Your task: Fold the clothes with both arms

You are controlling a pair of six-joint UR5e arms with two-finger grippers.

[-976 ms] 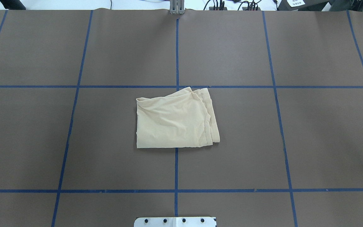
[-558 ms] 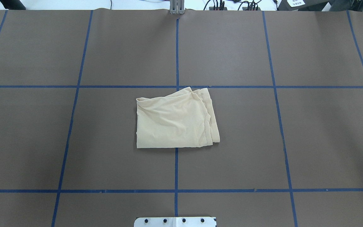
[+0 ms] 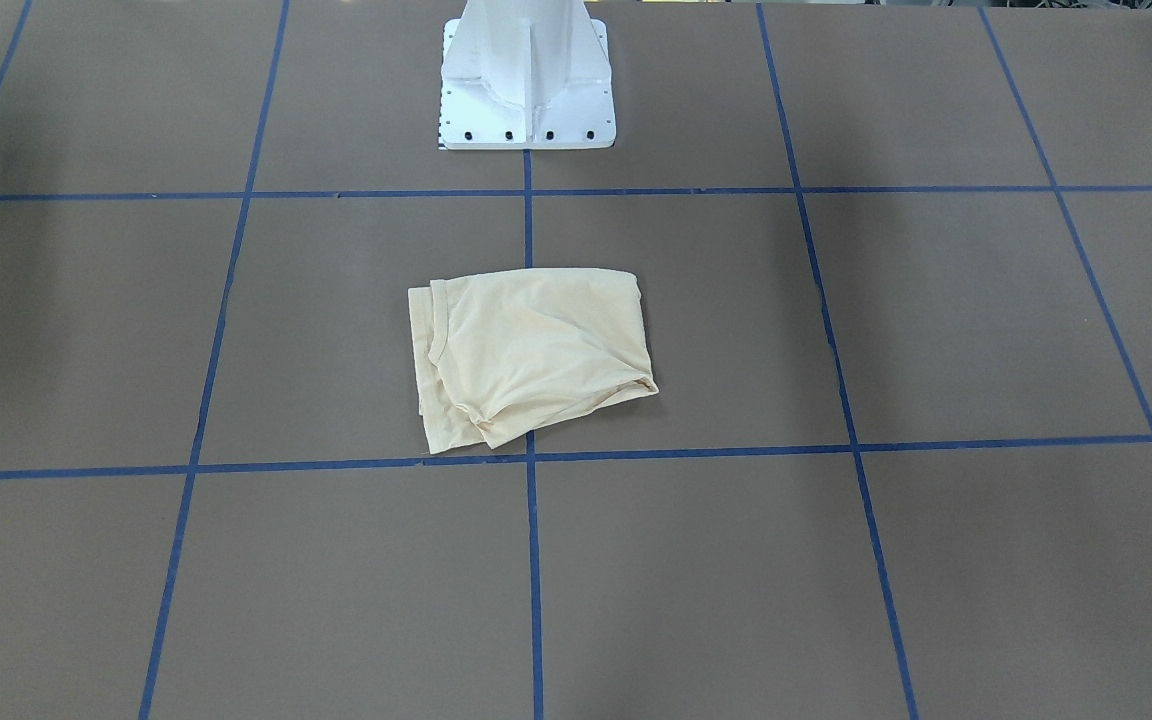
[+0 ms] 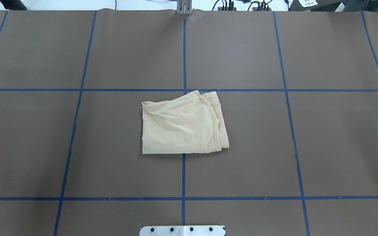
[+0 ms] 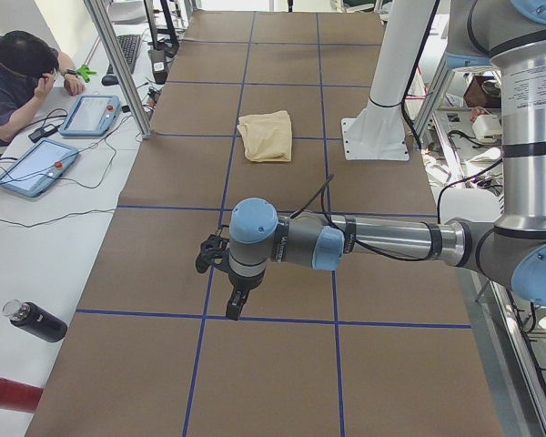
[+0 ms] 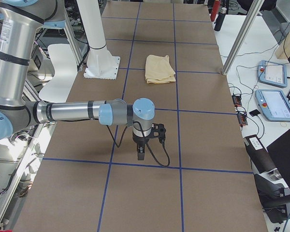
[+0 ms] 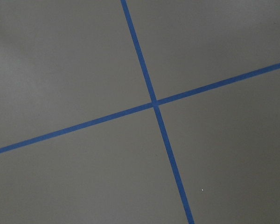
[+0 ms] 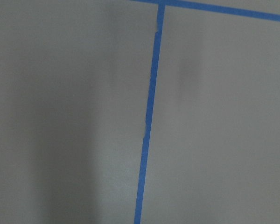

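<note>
The clothes [image 4: 182, 126] lie folded into a compact cream-yellow rectangle at the table's middle, also seen in the front-facing view as clothes [image 3: 531, 355]; no print shows. Neither arm is near them. In the exterior left view my left gripper [image 5: 239, 305] hangs fingers-down over the brown table, far from the clothes [image 5: 266, 135]. My right gripper [image 6: 140, 154] in the exterior right view hangs likewise, far from the clothes [image 6: 159, 68]. I cannot tell if either is open or shut. Both wrist views hold only brown table and blue tape.
The white pedestal base [image 3: 526, 70] stands just behind the shirt. Blue tape lines [image 4: 183, 59] grid the brown table. A person [image 5: 14, 73] sits at a side bench with control tablets [image 5: 91, 114]. A metal post [image 6: 241, 36] rises beside the table.
</note>
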